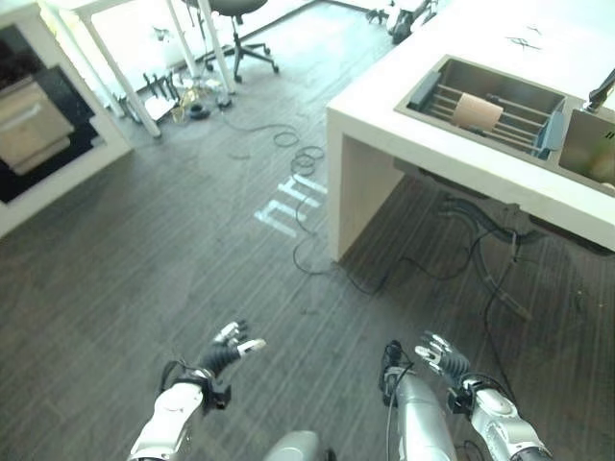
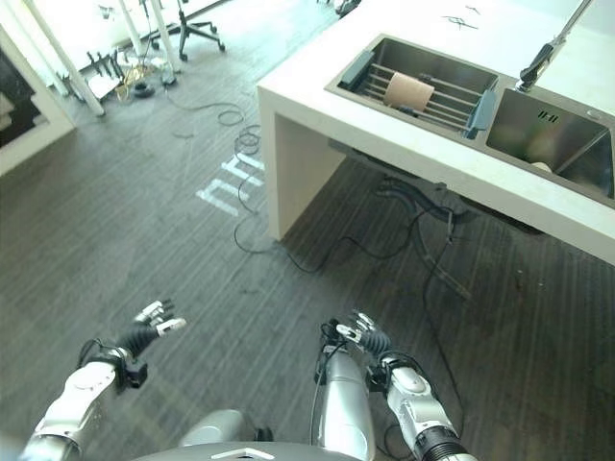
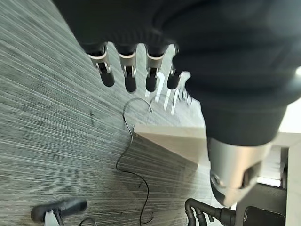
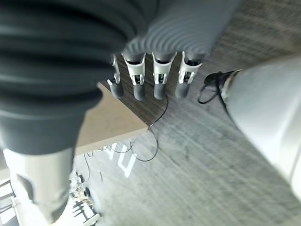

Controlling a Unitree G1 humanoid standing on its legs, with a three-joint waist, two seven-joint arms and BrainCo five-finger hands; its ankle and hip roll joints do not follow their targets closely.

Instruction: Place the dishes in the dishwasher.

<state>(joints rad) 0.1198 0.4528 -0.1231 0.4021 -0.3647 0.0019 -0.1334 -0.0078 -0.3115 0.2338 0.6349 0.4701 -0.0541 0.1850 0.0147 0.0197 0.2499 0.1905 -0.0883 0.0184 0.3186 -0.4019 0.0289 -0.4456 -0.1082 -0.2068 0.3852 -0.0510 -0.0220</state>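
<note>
A tan cup (image 1: pixel 478 111) lies on its side on a rack of rods inside the steel sink (image 2: pixel 357 70) of a white counter, far ahead on the right. A dark appliance front (image 1: pixel 29 120) is set in a white cabinet at the far left. My left hand (image 1: pixel 223 355) hangs low over the grey floor, fingers (image 3: pixel 127 70) straight and holding nothing. My right hand (image 1: pixel 448 363) hangs the same way at the lower right, its fingers (image 4: pixel 150 77) straight and empty. Both hands are well short of the counter.
The white counter (image 1: pixel 384 110) juts out with its corner toward me. Beside the rack is a second basin (image 2: pixel 548 134) with a faucet (image 2: pixel 543 56). Black cables (image 1: pixel 306 158) coil on the floor. An office chair (image 1: pixel 235 34) and white table legs (image 1: pixel 125 82) stand at the back.
</note>
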